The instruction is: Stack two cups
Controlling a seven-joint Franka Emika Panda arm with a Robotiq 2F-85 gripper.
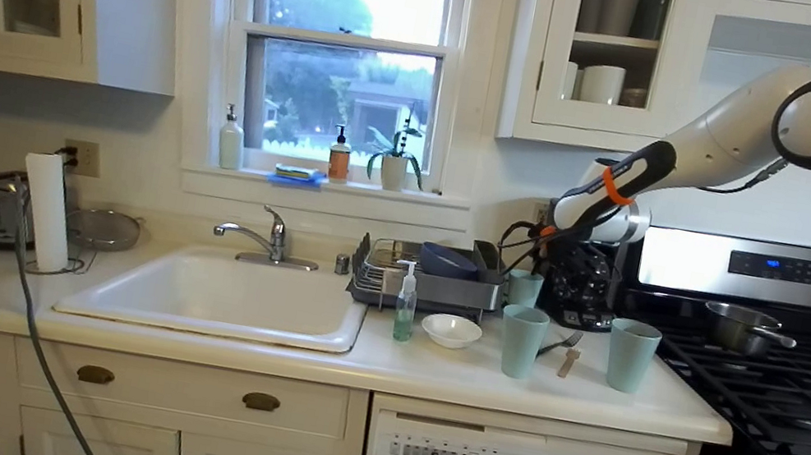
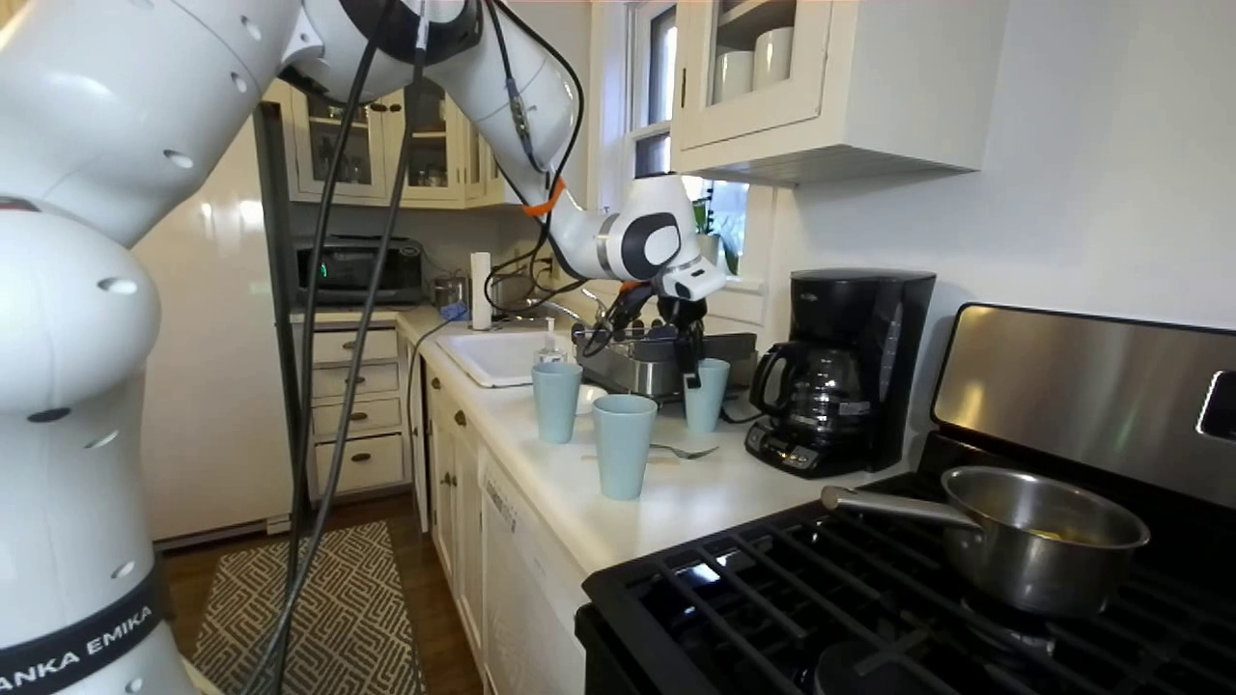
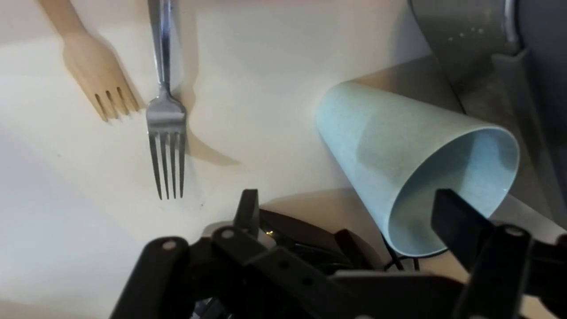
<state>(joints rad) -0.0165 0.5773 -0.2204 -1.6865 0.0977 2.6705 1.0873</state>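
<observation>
Cups [image 1: 520, 344] standing apart on white counter [image 1: 446, 375]

Three pale green cups are upright; two are near the counter's front, with metal fork [image 3: 166, 110] and wooden fork [image 3: 91, 62] lying between; the third cup [image 3: 376, 133] is just beside the dish rack [image 1: 448, 291]; near its rim the gripper [image 3: 347, 204] is released, its fingers [image 3: 460, 226] spread wide; whether one finger touches it, I cannot tell.

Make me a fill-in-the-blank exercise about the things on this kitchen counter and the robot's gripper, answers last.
In all, ____ mint-green cups stand on the counter.
The bowl on the counter beside the pump bottle is coloured ____.
The metal fork, lying beside the wooden fork, has ____ tines.
The gripper is not shut but ____.
Missing words: three; white; four; open.
</observation>
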